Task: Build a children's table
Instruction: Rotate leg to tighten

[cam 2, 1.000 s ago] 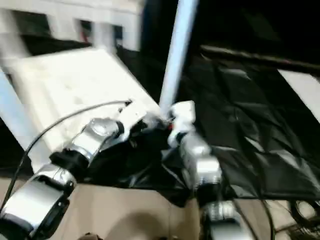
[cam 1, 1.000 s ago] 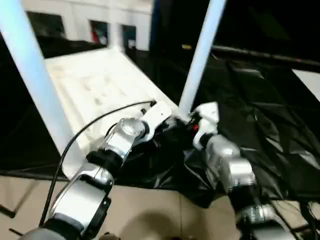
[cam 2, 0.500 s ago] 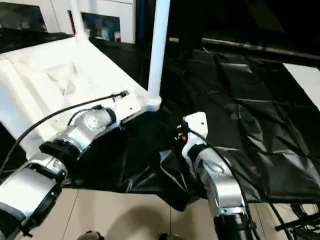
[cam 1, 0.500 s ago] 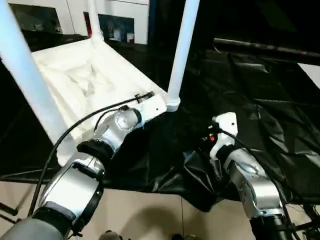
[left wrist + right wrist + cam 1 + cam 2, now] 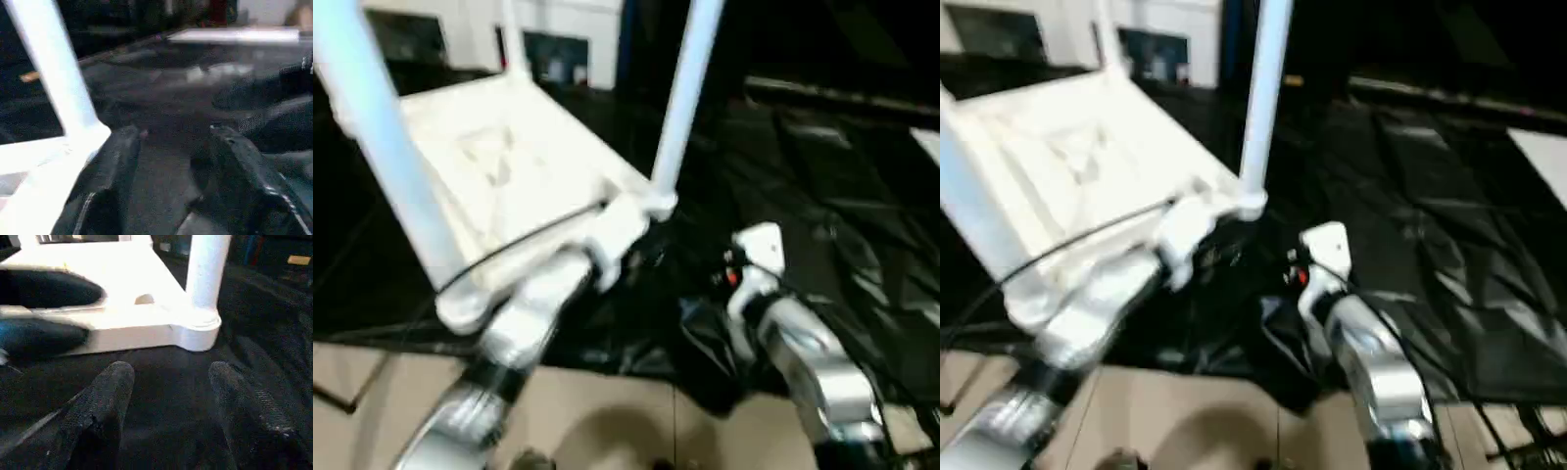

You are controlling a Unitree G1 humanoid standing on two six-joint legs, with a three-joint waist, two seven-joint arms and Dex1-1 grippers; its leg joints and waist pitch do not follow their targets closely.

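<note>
The children's table lies upside down: its white ribbed tabletop (image 5: 509, 166) faces up on a black sheet. Four white legs rise from it, the near-left leg (image 5: 386, 147), the near-right leg (image 5: 680, 108) in its round corner socket (image 5: 658, 204), and two far legs (image 5: 514, 44). My left gripper (image 5: 171, 147) is open and empty just beside that near-right socket (image 5: 85, 137). My right gripper (image 5: 168, 377) is open too, nothing between its fingers. It hangs over the sheet a short way in front of the same corner (image 5: 198, 328), and my left gripper's black fingers (image 5: 49, 289) show along the tabletop's edge.
A crinkled black sheet (image 5: 822, 166) covers the platform to the right and bunches up under my right forearm (image 5: 803, 352). Tan floor (image 5: 607, 421) runs along the near edge. A white glass-door cabinet (image 5: 558, 29) stands at the back.
My left gripper has opened from shut and its arm is sliding back from the near-right corner socket. My right arm backed away from that leg earlier. The camera has shifted.
</note>
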